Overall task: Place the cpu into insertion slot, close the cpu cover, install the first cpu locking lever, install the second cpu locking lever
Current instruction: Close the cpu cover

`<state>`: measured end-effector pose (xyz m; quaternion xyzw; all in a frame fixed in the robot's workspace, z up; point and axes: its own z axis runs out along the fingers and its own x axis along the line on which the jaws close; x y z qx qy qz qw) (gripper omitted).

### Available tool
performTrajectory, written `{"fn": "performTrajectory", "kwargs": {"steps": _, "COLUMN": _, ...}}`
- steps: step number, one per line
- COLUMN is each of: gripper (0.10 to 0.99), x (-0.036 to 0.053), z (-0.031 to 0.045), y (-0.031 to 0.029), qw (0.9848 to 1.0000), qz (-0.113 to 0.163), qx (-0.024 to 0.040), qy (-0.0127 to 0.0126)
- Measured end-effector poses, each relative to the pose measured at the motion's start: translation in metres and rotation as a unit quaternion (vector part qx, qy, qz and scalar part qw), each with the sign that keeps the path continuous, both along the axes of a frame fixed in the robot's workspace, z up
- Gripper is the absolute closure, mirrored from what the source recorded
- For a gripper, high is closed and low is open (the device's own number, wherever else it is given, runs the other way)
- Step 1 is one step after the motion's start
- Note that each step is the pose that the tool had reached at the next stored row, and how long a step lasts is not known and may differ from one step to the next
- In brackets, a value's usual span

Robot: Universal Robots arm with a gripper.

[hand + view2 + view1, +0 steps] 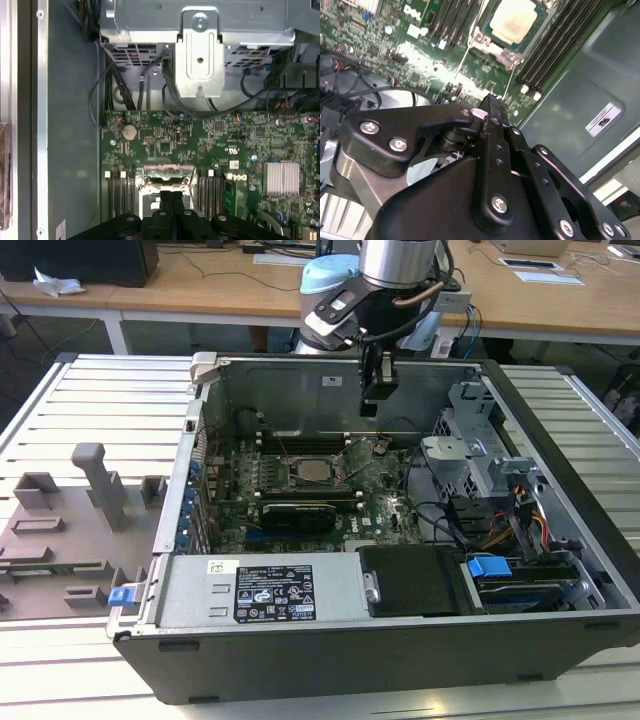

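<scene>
The cpu [314, 471] lies in the insertion slot [294, 481] on the green motherboard inside the open computer case. Its dull silver top [514, 20] shows in the second wrist view, and the cpu cover [495, 48] lies flat around it as a silver frame. Two thin wire levers [509, 80] stick out beside the socket; whether they are latched I cannot tell. My gripper [369, 406] hangs above the board, behind the socket and towards the exterior view's right. Its black fingers [167, 200] are pressed together with nothing held, and they hide part of the socket frame [167, 169].
Long black memory slots [555, 45] flank the socket. A long black card [297, 514] lies in front of it. A silver drive cage [470, 455] and cables fill the exterior view's right side, and a power supply [265, 590] sits at the front. A grey fixture plate [70, 530] lies outside the case.
</scene>
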<state>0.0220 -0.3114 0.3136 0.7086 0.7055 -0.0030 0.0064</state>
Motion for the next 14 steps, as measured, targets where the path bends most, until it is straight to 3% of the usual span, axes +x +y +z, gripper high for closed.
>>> {"fn": "performTrajectory", "kwargs": {"steps": 8, "gripper": 0.980, "x": 0.0320, "z": 0.0001, "y": 0.0012, "qw": 1.0000, "qz": 0.000, "qx": -0.0001, "qy": 0.0023}}
{"fn": "performTrajectory", "kwargs": {"steps": 14, "gripper": 0.980, "x": 0.0637, "z": 0.0001, "y": 0.0032, "qw": 1.0000, "qz": 0.000, "qx": -0.0001, "qy": 0.0040}}
